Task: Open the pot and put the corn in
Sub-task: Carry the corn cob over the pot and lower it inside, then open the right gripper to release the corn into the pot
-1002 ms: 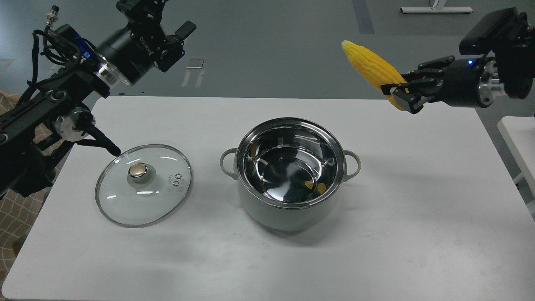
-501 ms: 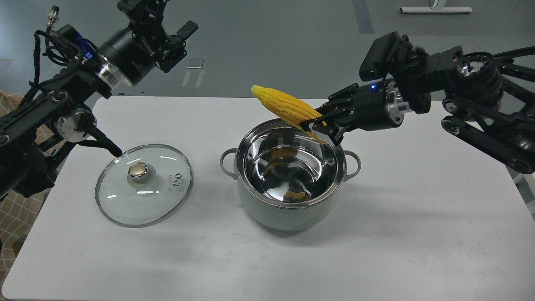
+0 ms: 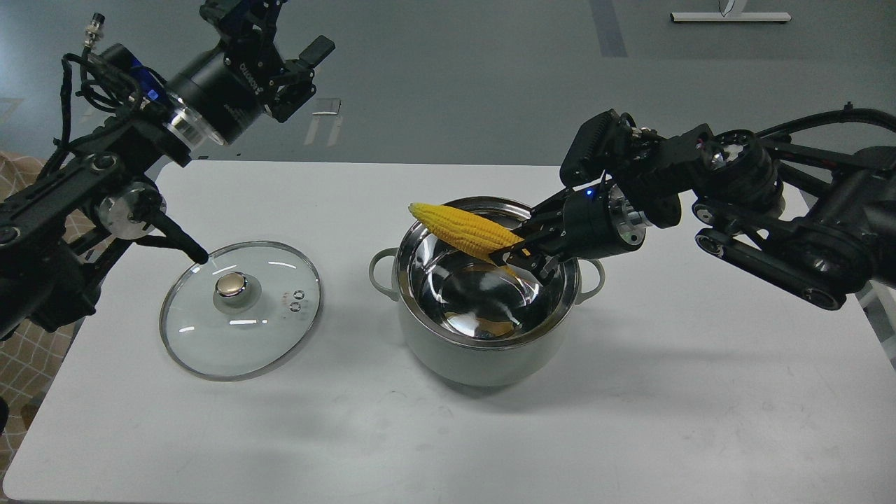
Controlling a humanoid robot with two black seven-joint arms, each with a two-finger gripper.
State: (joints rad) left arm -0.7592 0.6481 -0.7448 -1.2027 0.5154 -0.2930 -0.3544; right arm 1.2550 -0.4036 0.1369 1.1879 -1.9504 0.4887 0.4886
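Note:
The pale grey-green pot (image 3: pixel 483 364) stands open in the middle of the white table, its shiny steel inside showing. My right gripper (image 3: pixel 519 257) is shut on the thick end of the yellow corn (image 3: pixel 465 228) and holds it over the pot's mouth, just above the rim. The corn's pointed end reaches up and left over the pot's far left rim. My left gripper (image 3: pixel 297 59) is raised above the table's far left corner, well away from the pot, with its fingers apart and nothing in it.
The round glass lid (image 3: pixel 240 309) with a gold knob lies flat on the table left of the pot. The white table (image 3: pixel 700 392) ends close in front and on both sides. Another white surface (image 3: pixel 878 297) shows at the right edge.
My right arm has swung left and down, carrying the corn from high at the far right to just over the pot's mouth. The left arm, lid and pot have barely moved.

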